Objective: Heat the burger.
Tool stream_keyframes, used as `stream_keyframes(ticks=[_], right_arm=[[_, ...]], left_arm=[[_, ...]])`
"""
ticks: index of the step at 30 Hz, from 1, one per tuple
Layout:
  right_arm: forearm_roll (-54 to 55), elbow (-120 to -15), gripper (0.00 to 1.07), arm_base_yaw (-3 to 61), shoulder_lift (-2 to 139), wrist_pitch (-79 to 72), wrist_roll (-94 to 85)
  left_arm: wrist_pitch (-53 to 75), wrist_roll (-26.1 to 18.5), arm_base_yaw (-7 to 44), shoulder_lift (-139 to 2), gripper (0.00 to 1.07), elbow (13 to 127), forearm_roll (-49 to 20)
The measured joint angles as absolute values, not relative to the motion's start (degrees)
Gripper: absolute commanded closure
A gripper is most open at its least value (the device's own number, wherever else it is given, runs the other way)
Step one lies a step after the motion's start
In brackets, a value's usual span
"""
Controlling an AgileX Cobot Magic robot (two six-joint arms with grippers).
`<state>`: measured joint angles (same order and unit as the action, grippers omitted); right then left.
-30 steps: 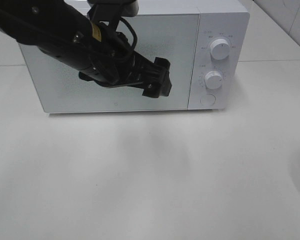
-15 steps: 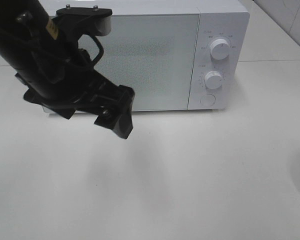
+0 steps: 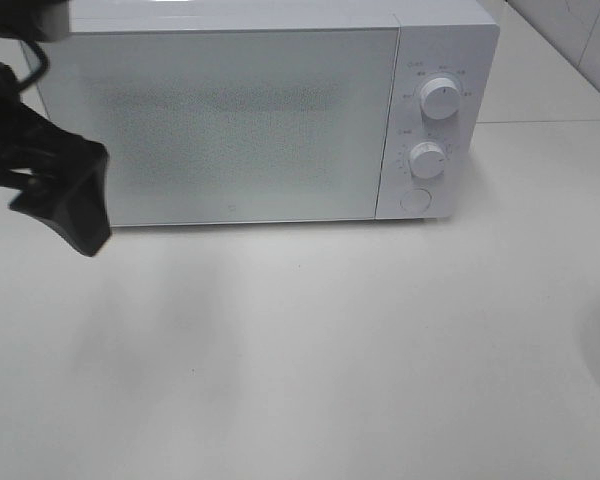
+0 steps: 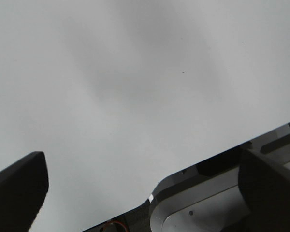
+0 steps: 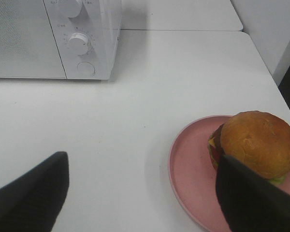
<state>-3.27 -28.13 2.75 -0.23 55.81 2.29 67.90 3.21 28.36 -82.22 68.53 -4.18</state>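
Microwave [image 3: 230,120] door shut, so the burger [image 5: 258,144] waits on its plate [image 5: 188,166] — at the oven's 4 o'clock. Left gripper [image 4: 145,193] and right gripper [image 5: 140,193] both agape, empty; right hovers at the burger, probably just after setting it down.

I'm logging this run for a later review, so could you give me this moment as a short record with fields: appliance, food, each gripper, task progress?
appliance: white box-shaped microwave with two round dials, door shut, standing on the white table
food: golden-brown bun burger resting on the shallow pink plate, outside the microwave
left gripper: open, holding nothing, above bare table
right gripper: open, holding nothing, near the plate
task progress: burger already taken out, microwave closed again
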Motion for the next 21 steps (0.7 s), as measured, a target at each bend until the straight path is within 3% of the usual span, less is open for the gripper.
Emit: stream_keyframes(ticks=[5,8,10,17,21], right_arm=[[-3.3,-28.1,0.32,2.8,-0.2,55.8,2.3],[-3.3,-28.1,0.32,2.8,-0.2,55.8,2.3],[-3.3,-28.1,0.32,2.8,-0.2,55.8,2.3],[-3.3,-28.1,0.32,2.8,-0.2,55.8,2.3],[-3.3,-28.1,0.32,2.8,-0.2,55.8,2.3]], left_arm=[[69.3,-0.5,16.7,-77.9,0.05,68.5,-4.6],[69.3,-0.6,14.8,-77.3,0.05,68.5,-4.9],[69.4,-0.9,10.8,-76.0,0.05,68.5,-6.4],[69.4,-1.0,7.7,-72.1,0.05,67.0,-7.0],[69.2,-1.0,7.7,-66.3,0.05,59.3,-6.9]])
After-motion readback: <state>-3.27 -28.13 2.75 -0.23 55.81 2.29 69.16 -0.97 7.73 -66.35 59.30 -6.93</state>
